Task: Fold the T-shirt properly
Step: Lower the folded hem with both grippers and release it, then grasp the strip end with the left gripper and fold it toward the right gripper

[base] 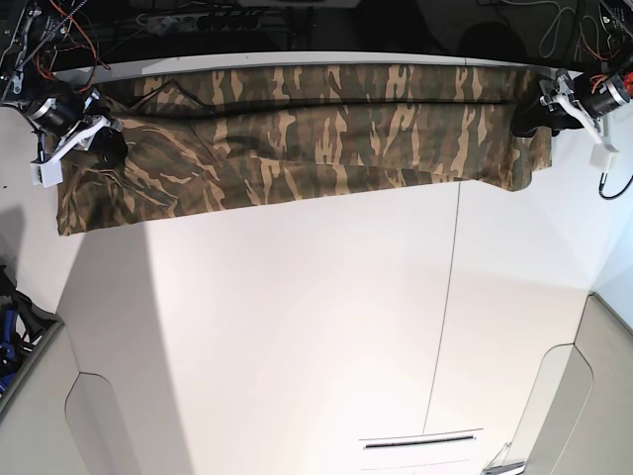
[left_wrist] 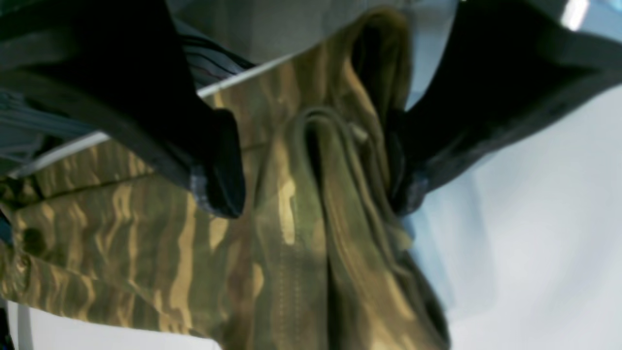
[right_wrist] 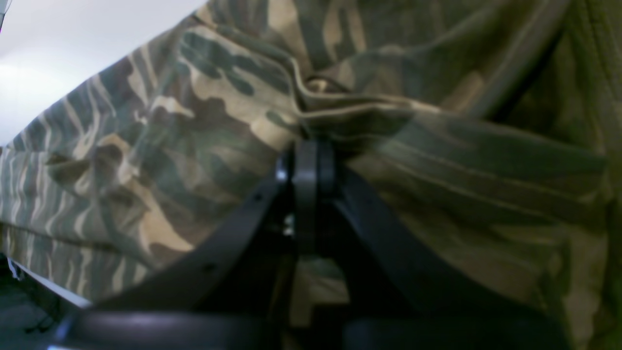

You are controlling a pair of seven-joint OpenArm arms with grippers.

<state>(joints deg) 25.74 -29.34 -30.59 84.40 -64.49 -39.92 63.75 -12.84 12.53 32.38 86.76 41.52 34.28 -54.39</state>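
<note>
Stretching camouflage T-shirt (base: 297,139) | right gripper (right_wrist: 306,146) pinching bunched cloth | left gripper (left_wrist: 316,194) spread, straddling hem

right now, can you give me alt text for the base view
A camouflage T-shirt lies stretched in a long band across the far edge of a white table. The right gripper is at its left end and the left gripper at its right end.

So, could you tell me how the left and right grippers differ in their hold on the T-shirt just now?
The right gripper is shut on a bunched fold of the T-shirt; the left gripper has its jaws apart, straddling a hanging bundle of cloth. Both are at opposite ends of the shirt, along the table's far edge.
</note>
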